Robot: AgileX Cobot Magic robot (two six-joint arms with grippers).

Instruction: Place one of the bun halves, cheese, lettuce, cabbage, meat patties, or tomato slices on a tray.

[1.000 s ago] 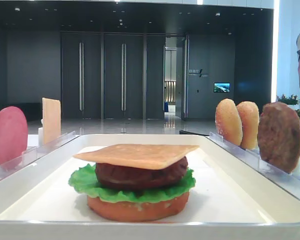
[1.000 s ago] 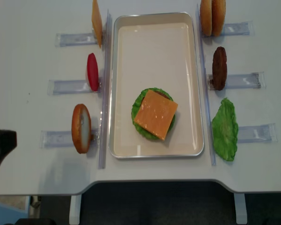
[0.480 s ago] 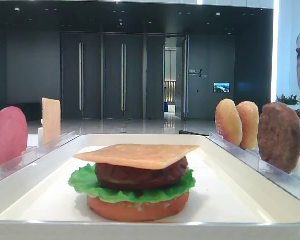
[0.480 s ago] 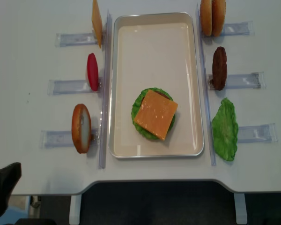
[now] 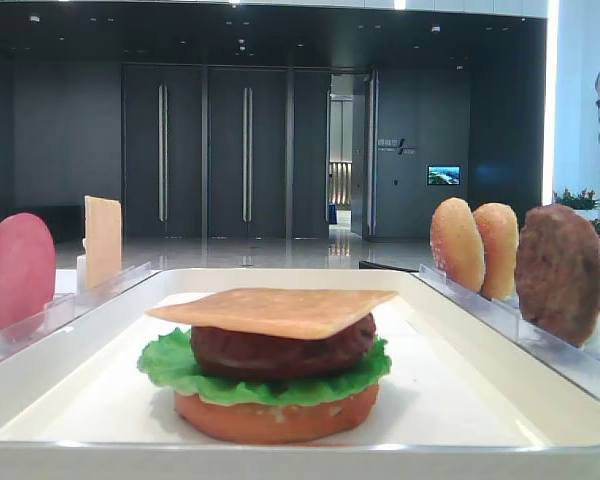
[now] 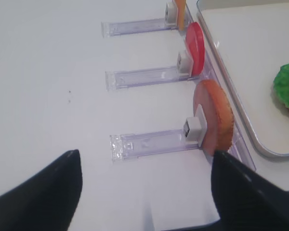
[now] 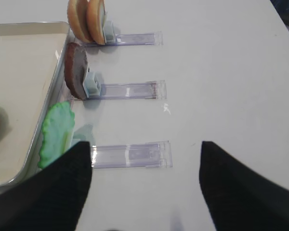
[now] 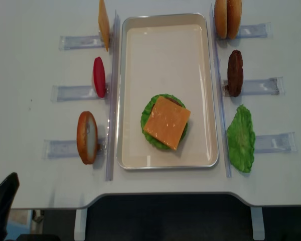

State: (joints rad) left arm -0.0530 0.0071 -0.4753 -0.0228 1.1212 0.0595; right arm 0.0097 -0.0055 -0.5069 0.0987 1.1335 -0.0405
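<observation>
The left gripper hangs with its jaws spread wide and nothing between them, over the bare table at its near left edge. The right gripper is only partly open and holds nothing, above the near right of the table, just short of a clear rack.

Just beyond the left gripper a bun half stands on edge in its rack (flat face toward the tray). Across the table, on the right, a spare lettuce leaf leans at the tray's outer rim.

The tray lies in the middle of the table, long side running away. In its near half sits the stack: a bun half at the bottom, lettuce, a patty, and the cheese lying flat on top, turned a little askew to the tray's sides.

Further back, a red slice stands in the left middle rack and a second patty in the right middle one. Farthest off, another cheese slice stands upright on the left, and two bun halves stand side by side, touching, on the right.
</observation>
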